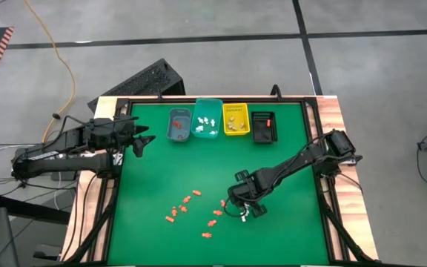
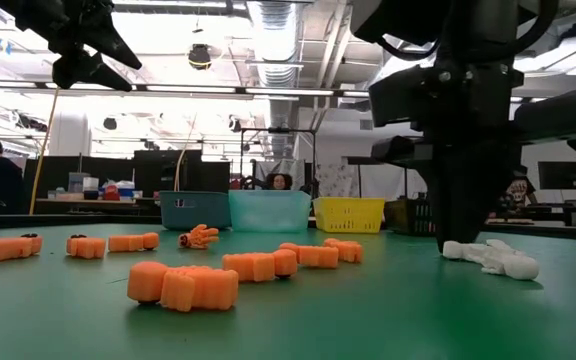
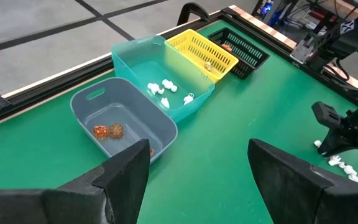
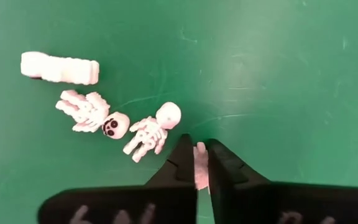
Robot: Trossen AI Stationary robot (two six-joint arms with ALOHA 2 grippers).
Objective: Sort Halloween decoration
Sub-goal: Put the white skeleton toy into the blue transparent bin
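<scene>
Nearest the low camera, one orange piece (image 2: 183,287) on its side on the green table (image 1: 288,237), not yet sorted. Farthest left, left pincer (image 1: 141,141) hanging wide open and empty over the table's left edge, just beside the row of bins, waiting. Along the far edge, from the left: blue-grey bin (image 1: 179,124) with a few orange-red and brownish pieces in its bottom; teal bin (image 1: 207,119) with a handful of white pieces; yellow bin (image 1: 236,119) with a couple of tan ones; black bin (image 1: 264,126) with something orange-red inside. Sorting clearly begun, judging by those contents, yet far from finished. Toward the near side of the table, loose orange pieces (image 1: 184,206) in a scatter, well apart from every bin. Just right of that scatter, right pincer (image 1: 245,210) down at the table surface, fingers drawn nearly together on a small white piece (image 4: 200,168) nipped between the tips; touching the table or barely clear of it, cannot tell. Close by on the green, two white skeletons (image 4: 92,112) and a white block (image 4: 59,68), untouched. Left to do, by the look of things: carry the pinched piece across to the teal bin, clear the other white ones, then work through the whole orange scatter.
</scene>
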